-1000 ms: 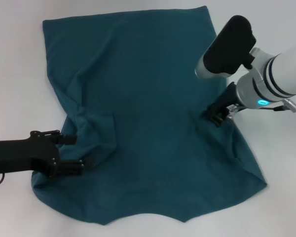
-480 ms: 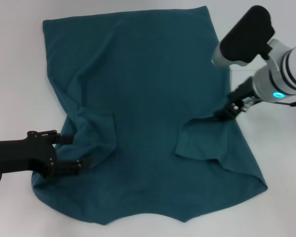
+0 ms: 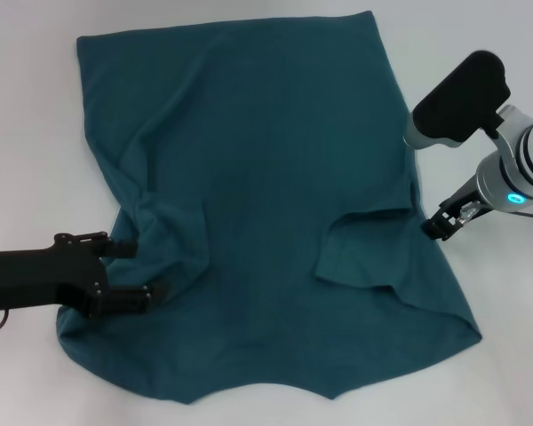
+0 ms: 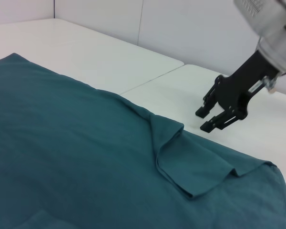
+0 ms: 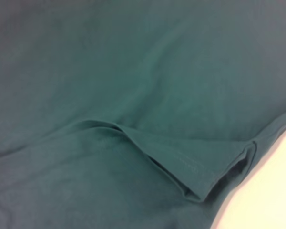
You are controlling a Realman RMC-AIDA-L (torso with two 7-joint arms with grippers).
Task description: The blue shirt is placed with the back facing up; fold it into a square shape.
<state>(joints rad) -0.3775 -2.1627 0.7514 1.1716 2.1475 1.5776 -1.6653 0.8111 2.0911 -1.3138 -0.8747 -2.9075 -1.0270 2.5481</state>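
Head view shows the blue shirt [image 3: 258, 204] spread flat on the white desk [image 3: 27, 133], plain side up, with its straight hem at the far edge and its curved edges nearest the robot. On the shirt's right side, the sleeve [image 3: 369, 248] lies folded inward over the body panel, forming a flap with a visible double edge; the left wrist view [image 4: 190, 162] and the right wrist view [image 5: 190, 176] show the same fold with its hem seam. The right gripper [image 3: 446, 224] hangs just beside the shirt's right edge, over bare desk, apart from the fabric; its jaws stand slightly apart and hold nothing, as the left wrist view confirms [image 4: 214, 117]. The left gripper [image 3: 138, 271] lies at the shirt's left edge, near the bunched and wrinkled left sleeve [image 3: 164, 235]. Its two fingers are spread, one above and one below a ridge of fabric; whether they actually pinch the fabric cannot be determined. Creases run from this bunched area up toward the shirt's far left corner.
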